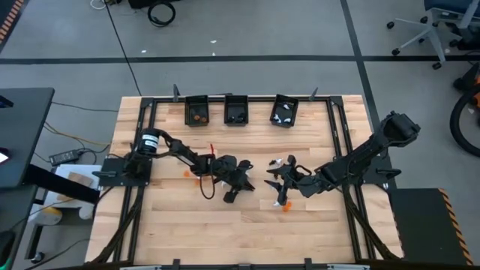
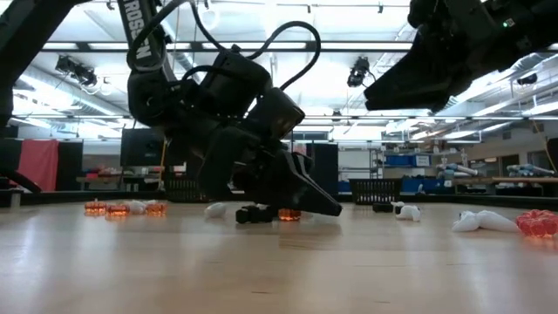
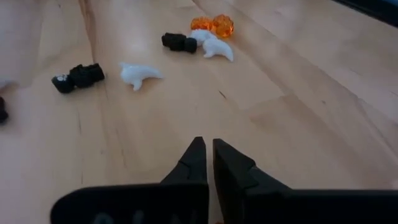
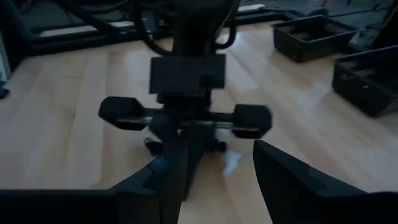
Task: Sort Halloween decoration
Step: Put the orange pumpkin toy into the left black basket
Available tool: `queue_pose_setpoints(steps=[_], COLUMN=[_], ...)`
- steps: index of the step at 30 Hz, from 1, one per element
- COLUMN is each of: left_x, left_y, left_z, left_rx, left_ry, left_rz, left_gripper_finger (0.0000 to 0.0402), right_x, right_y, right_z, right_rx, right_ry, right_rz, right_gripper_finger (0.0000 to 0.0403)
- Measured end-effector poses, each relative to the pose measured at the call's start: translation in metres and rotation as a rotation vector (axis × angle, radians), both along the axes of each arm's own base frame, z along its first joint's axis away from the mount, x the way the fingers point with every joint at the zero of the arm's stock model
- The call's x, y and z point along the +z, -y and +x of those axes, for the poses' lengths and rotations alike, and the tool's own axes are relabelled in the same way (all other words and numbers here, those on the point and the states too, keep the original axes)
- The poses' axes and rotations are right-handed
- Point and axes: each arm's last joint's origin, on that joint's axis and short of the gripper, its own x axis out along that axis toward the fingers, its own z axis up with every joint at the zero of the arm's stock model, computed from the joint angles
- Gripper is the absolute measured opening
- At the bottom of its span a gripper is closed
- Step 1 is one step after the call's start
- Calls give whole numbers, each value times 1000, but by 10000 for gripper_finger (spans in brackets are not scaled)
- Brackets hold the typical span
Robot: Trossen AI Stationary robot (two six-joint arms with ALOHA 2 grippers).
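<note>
Left gripper [image 3: 208, 149] pinched shut on nothing visible, trinkets [image 3: 140, 73] scattered mid-table at its 12 o'clock, light, hard, slippery, so pinch one across its body; right gripper [image 4: 217, 165] partly open, empty.

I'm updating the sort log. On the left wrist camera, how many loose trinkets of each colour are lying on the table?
Orange trinkets: 2, touching each other
White trinkets: 3
Black trinkets: 2, plus 1 dark piece cut off at the picture's edge
Total: 7 fully in view
</note>
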Motion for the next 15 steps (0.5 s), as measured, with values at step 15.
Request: queue_pose_setpoints(steps=[15], left_x=[50], left_y=[7], left_z=[-26], left_rx=[55], left_ry=[199], left_rz=[66], left_gripper_finger=[1], right_x=[-22], right_y=[-25], right_z=[7], right_rx=[91], right_ry=[33], right_rz=[48], right_gripper_finger=[189])
